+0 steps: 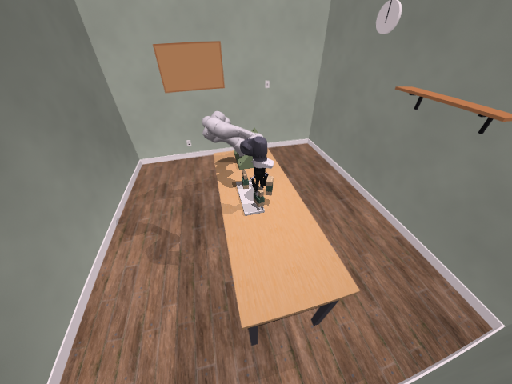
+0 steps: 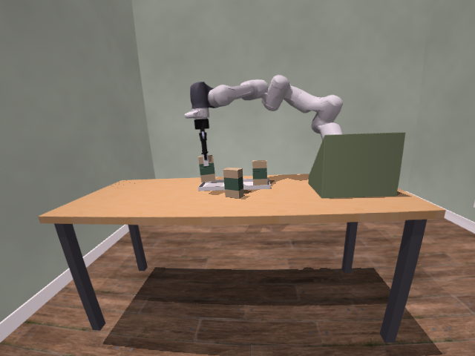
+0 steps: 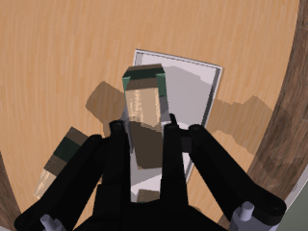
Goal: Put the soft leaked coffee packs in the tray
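My gripper (image 1: 258,190) (image 2: 205,159) (image 3: 146,110) is shut on a coffee pack (image 1: 259,199) (image 2: 207,170) (image 3: 145,103), tan with a green band. It holds this pack slightly tilted above the white tray (image 1: 250,208) (image 2: 214,188) (image 3: 192,91), at the end away from the arm's base. In the wrist view the pack is over the tray's left part. A second pack (image 1: 270,187) (image 2: 233,183) (image 3: 67,150) stands upright on the table beside the tray. A third pack (image 1: 245,180) (image 2: 259,173) stands upright, apparently inside the tray's end nearer the arm's base. Softness cannot be seen.
A large green panelled block (image 1: 245,162) (image 2: 360,165) stands on the table (image 1: 285,256) (image 2: 287,205) near the arm's base, beyond the packs. The tray lies near one long edge of the table. The standing second pack is close to the tray's other long side.
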You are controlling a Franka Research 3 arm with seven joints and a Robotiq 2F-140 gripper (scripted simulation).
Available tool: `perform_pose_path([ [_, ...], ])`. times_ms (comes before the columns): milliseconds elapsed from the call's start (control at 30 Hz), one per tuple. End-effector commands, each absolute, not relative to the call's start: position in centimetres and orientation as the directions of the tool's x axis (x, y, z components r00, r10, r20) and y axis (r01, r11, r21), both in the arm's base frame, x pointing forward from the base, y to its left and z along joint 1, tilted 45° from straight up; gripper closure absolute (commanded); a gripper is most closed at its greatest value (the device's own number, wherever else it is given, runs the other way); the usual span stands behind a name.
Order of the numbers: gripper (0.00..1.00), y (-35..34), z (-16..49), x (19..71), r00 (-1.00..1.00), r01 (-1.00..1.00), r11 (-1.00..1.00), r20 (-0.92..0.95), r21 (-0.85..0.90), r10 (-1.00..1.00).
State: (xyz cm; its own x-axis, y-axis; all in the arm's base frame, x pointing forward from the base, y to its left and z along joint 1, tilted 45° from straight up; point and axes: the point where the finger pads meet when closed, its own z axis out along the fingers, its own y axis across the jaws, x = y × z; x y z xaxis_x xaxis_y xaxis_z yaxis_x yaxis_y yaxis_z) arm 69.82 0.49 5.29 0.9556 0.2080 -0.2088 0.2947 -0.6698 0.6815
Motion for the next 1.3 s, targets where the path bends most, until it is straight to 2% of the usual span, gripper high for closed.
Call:
perform_pose_path([
  [0,0.77,-0.1,6.3,70.1,0.945,0.326,-0.664,-0.219,0.672,0.242],
  [333,0.77,-2.4,8.6,70.2,0.945,0.326,-0.664,-0.219,0.672,0.242],
  [1267,0.77,-3.3,7.7,70.2,0.945,0.326,-0.664,-0.219,0.672,0.242],
])
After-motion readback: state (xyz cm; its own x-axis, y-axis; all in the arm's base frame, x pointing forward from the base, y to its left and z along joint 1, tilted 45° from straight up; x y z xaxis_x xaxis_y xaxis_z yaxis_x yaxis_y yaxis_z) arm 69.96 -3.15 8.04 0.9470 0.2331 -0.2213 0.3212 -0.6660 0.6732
